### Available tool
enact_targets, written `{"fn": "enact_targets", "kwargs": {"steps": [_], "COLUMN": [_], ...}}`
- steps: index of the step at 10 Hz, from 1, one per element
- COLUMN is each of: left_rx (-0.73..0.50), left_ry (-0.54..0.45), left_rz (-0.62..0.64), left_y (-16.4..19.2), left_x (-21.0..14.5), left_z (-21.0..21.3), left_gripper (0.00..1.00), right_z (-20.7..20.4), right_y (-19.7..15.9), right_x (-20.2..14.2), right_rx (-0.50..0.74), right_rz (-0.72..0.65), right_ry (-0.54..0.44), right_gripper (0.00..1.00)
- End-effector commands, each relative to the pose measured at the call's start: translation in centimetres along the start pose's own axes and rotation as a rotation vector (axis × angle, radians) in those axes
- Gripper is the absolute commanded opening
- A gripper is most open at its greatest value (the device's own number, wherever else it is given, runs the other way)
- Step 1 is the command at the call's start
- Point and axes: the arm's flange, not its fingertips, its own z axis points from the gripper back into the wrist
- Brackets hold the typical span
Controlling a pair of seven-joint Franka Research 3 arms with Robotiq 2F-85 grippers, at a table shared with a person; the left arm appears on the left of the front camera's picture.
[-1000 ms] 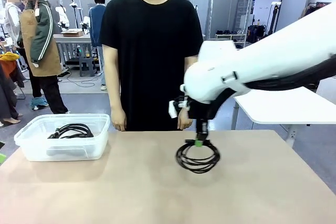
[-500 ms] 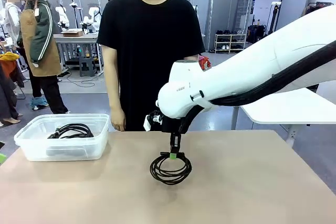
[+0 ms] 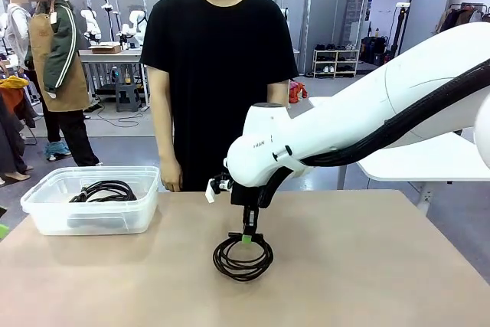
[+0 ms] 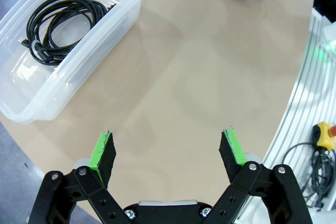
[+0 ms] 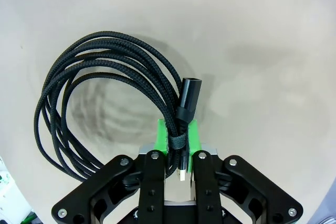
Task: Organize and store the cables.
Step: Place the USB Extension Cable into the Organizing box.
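The right gripper (image 3: 247,238) pinches a braided black cable coil (image 3: 243,256) with a chunky plug, dangling it at mid-table. Another coil (image 3: 103,191) lies in the clear bin (image 3: 46,218). The left gripper (image 4: 167,153) hangs spread wide.

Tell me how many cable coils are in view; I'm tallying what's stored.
2: one coil lies in the clear bin; the other coil hangs from the right claw above the table. More strands may overlap in the bin.

The right arm (image 3: 321,139) carries small dark letters on its white joint, seemingly "FRAN"; the rest of the word is not legible.
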Motion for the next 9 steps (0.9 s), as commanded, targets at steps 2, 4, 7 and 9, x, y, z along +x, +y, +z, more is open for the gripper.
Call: {"fn": "enact_targets", "kwargs": {"steps": [2, 4, 7, 9], "left_rx": [-0.006, -0.006, -0.006, 0.007], "left_ry": [-0.003, -0.003, -0.003, 0.031], "left_rz": [-0.011, -0.011, -0.011, -0.017], "left_y": [0.0, 0.0, 0.0, -0.7], "left_x": [-0.1, -0.1, -0.1, 1.4], "left_z": [0.1, 0.1, 0.1, 0.2], "left_gripper": [1.0, 1.0, 1.0, 1.0], "right_z": [-1.0, -0.6, 0.7, 3.5], "right_y": [0.8, 1.1, 1.5, 2.2], "right_x": [-0.9, -1.5, -2.7, -4.8], "right_rx": [0.009, 0.0, -0.014, -0.045], "right_rz": [-0.023, -0.031, -0.029, -0.038], "right_ry": [-0.019, -0.024, -0.059, -0.117], "right_gripper": [0.3, 0.53, 0.97, 1.0]}}
